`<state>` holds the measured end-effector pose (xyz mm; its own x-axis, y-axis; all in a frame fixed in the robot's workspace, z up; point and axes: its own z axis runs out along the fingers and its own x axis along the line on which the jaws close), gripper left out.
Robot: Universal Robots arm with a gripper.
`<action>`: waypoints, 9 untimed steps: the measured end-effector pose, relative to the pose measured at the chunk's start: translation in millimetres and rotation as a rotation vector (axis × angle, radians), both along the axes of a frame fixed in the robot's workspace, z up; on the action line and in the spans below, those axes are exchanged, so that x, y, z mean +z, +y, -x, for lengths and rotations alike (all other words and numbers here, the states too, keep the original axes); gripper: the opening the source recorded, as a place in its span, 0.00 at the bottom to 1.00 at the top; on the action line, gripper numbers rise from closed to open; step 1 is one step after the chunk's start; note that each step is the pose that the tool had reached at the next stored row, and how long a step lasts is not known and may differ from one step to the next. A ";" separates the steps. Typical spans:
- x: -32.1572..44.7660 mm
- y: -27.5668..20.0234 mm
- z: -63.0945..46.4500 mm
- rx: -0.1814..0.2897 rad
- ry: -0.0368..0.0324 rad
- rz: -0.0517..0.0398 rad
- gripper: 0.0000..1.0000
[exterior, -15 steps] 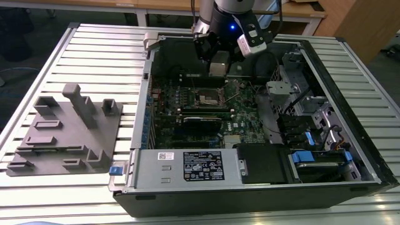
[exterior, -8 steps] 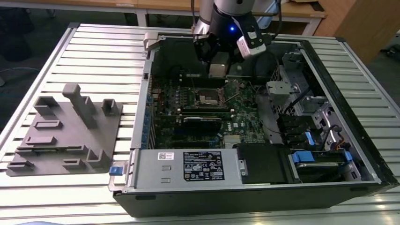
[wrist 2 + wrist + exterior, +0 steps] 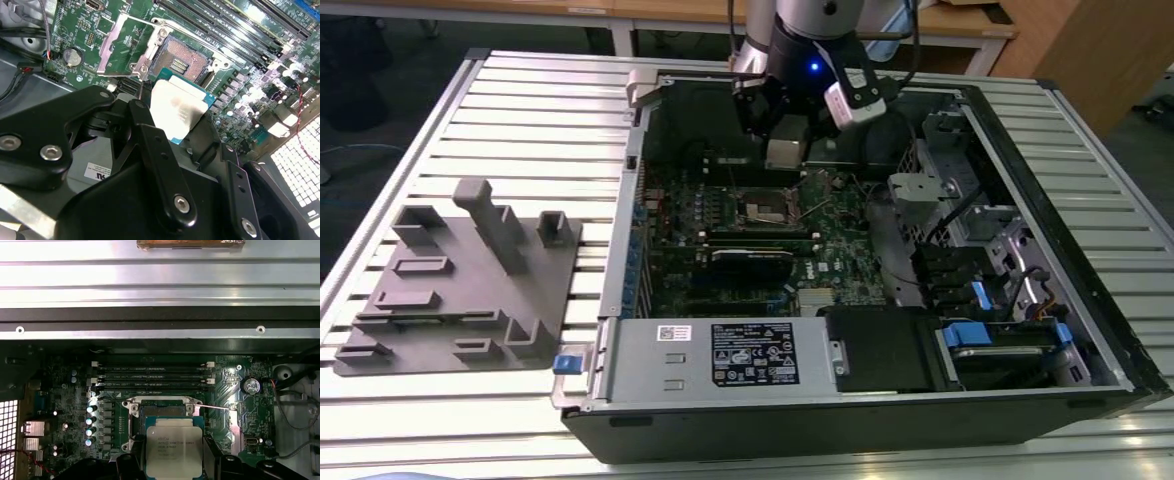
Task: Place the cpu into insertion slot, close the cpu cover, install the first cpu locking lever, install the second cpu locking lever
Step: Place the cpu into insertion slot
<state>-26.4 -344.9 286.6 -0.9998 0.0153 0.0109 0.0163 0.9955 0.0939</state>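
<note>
cpu, flat sq chip w/ grey top, green edge, clamped in gripper.

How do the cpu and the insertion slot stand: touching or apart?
Apart. In the exterior view the gripper holds the cpu well above the board; the insertion slot lies uncovered below.

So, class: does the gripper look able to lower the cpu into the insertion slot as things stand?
Probably yes. The cpu cover is swung open to one side, the insertion slot lies bare, and the gripper holds the cpu near it with nothing seen between.
</note>
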 end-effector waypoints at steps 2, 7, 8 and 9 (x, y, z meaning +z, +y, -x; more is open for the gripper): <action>-0.6 0.1 0.0 0.000 -0.0002 -0.0006 0.54; -4.1 0.0 0.0 0.000 -0.0001 -0.0002 0.54; -4.1 0.0 0.0 0.000 -0.0001 -0.0001 0.54; -4.1 0.0 0.0 0.000 0.0000 0.0000 0.54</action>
